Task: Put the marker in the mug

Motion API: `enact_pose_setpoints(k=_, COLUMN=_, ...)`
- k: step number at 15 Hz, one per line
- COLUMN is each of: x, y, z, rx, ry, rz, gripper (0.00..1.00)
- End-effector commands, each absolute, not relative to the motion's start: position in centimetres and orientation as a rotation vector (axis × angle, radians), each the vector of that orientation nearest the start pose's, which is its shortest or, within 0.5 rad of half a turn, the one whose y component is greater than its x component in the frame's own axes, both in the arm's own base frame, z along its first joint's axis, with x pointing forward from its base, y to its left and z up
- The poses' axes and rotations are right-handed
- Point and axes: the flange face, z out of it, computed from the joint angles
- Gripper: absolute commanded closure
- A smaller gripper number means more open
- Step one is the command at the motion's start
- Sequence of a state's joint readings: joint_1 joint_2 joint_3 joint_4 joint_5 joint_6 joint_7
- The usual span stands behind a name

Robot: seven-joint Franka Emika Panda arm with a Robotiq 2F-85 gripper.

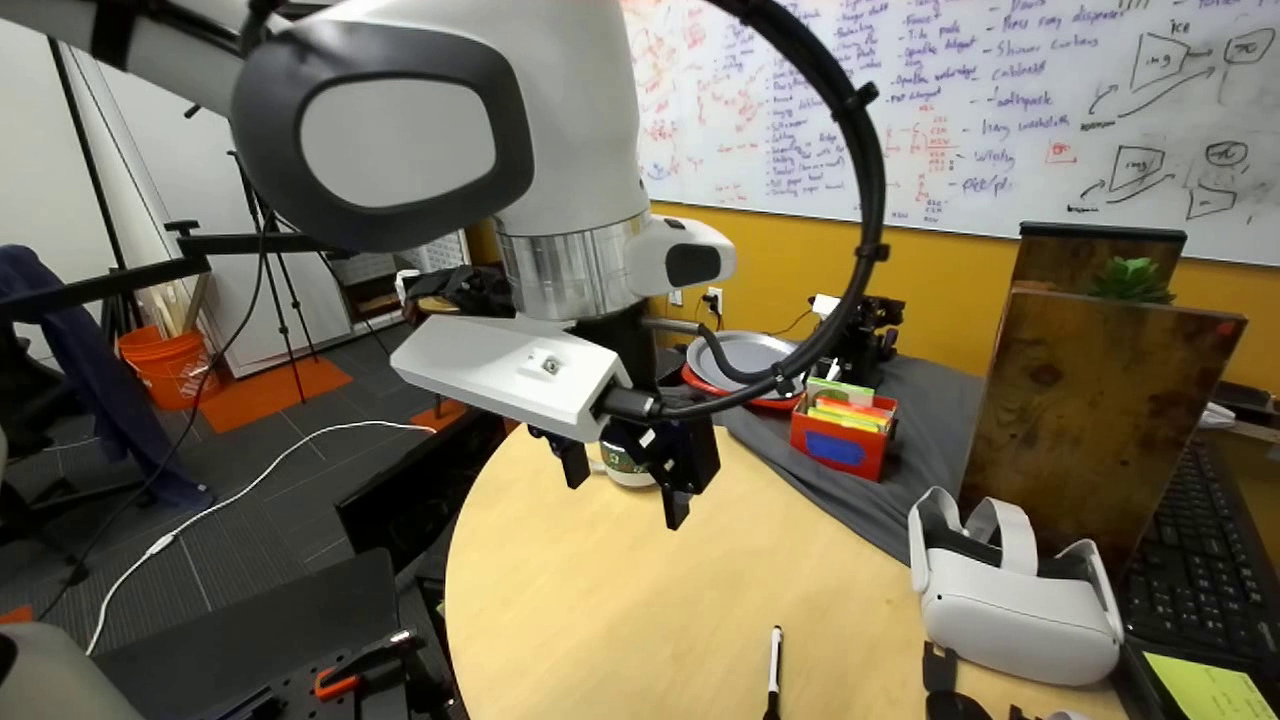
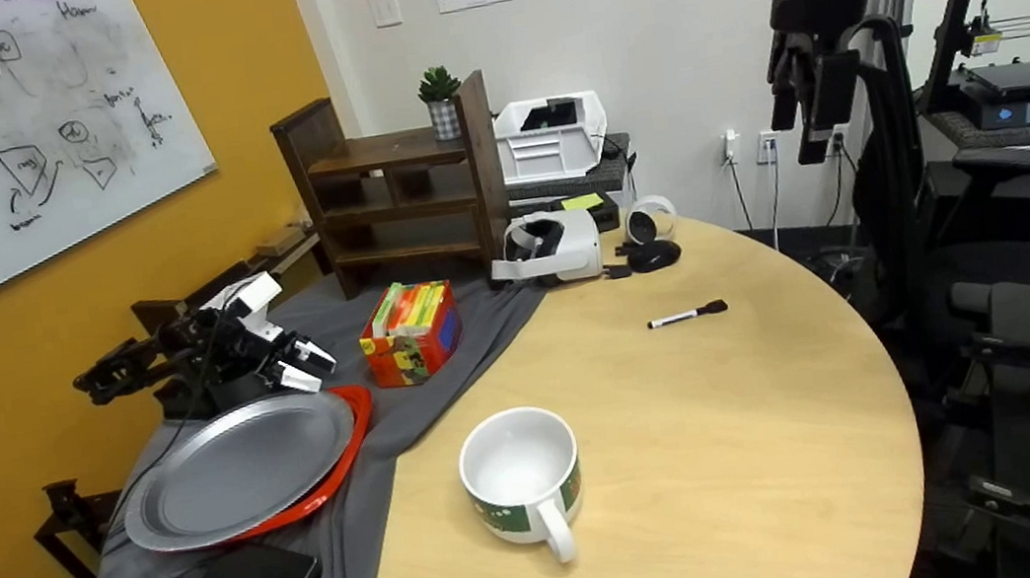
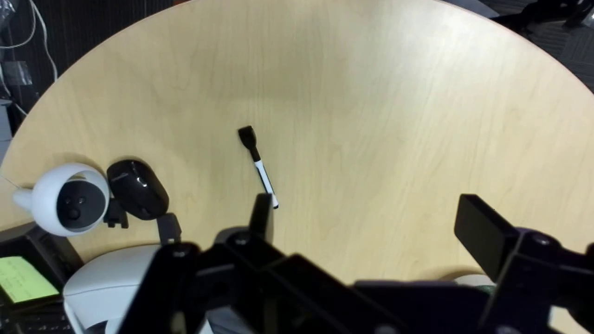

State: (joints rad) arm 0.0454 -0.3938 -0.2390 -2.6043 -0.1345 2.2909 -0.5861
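The marker, with a white barrel and a black cap, lies flat on the round table; it shows in both exterior views (image 1: 775,662) (image 2: 675,318) and in the wrist view (image 3: 266,175). The mug (image 2: 521,472) is white with a green band and stands upright, its handle at the side. In an exterior view the mug (image 1: 628,468) is partly hidden behind the gripper, and in the wrist view only a sliver of the mug (image 3: 475,280) shows. My gripper (image 1: 626,492) (image 2: 801,132) (image 3: 366,206) is open and empty, raised well above the table. Its left finger overlaps the marker's end in the wrist view.
A white headset (image 1: 1015,600) (image 2: 559,245) and a black mouse-like object (image 3: 138,189) with a white controller (image 3: 69,199) lie near the table edge. A red box of cards (image 2: 411,332), a grey round tray (image 2: 240,469) and a wooden shelf (image 2: 392,186) stand beyond, on or by grey cloth.
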Motion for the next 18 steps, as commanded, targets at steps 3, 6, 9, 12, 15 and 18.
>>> enact_pose_setpoints(k=3, x=41.0, y=-9.0, z=40.4, rx=-3.064, ry=-0.743, rz=-0.202, gripper=0.0)
enact_pose_setpoints(k=6, x=41.2, y=-9.3, z=39.7, rx=-3.064, ry=-0.769, rz=-0.156, gripper=0.0)
enact_pose_setpoints(k=9, x=41.5, y=-9.8, z=38.4, rx=-3.064, ry=-0.819, rz=-0.071, gripper=0.0)
enact_pose_setpoints(k=12, x=42.0, y=-10.5, z=36.9, rx=-3.055, ry=-0.851, rz=-0.02, gripper=0.0)
enact_pose_setpoints(k=15, x=42.7, y=-11.2, z=35.3, rx=-3.028, ry=-0.906, rz=0.027, gripper=0.0)
enact_pose_setpoints(k=18, x=43.6, y=-11.7, z=33.7, rx=-3.0, ry=-0.965, rz=0.07, gripper=0.0)
